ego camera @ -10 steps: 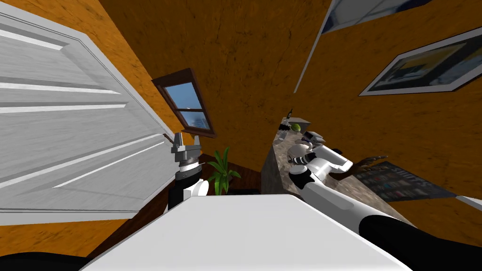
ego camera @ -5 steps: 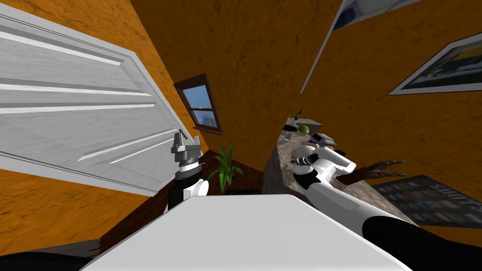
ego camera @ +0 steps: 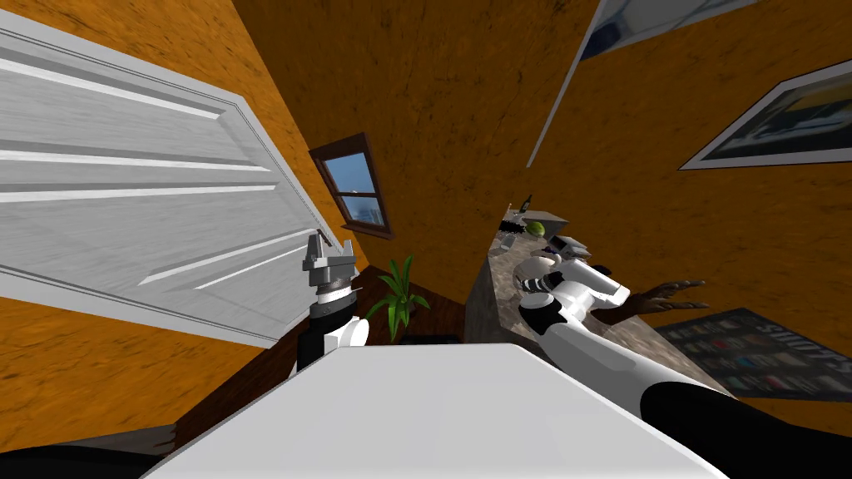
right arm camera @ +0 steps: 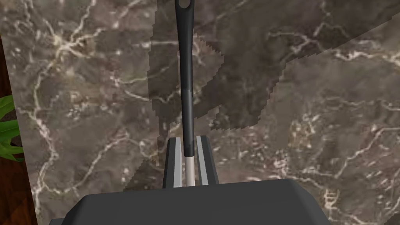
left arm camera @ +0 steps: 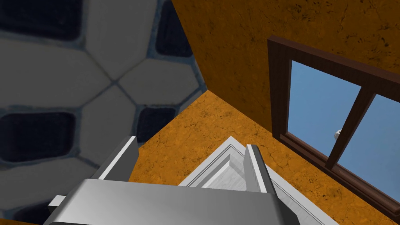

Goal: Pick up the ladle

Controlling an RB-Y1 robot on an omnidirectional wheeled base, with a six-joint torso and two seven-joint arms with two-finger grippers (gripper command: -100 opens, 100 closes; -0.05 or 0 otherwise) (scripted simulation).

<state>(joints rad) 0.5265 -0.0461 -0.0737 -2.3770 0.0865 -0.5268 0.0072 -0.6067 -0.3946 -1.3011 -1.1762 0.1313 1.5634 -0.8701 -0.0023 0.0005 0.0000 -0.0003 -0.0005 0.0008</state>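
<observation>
The ladle point(right arm camera: 186, 70) lies flat on a dark marbled counter point(right arm camera: 312, 117), its black handle ending in a hole far from my hand. The handle turns pale grey where it runs between my fingers. My right gripper point(right arm camera: 189, 138) is shut on that stretch, a finger pressed to each side, low over the stone. The bowl of the ladle is hidden. In the head view my right forearm point(ego camera: 574, 287) reaches over the counter point(ego camera: 499, 279). My left gripper point(ego camera: 326, 247) is held up beside my chest, open and empty point(left arm camera: 190, 148).
At the counter's far end stand a green round object point(ego camera: 535, 227) and a few small dark items. A potted plant point(ego camera: 399, 291) stands on the floor left of the counter, under a window point(ego camera: 354, 187). A white door point(ego camera: 125, 208) is on my left.
My head view swung a little at first, then held still. My right fingers have closed on the ladle's handle. The left arm has not moved.
</observation>
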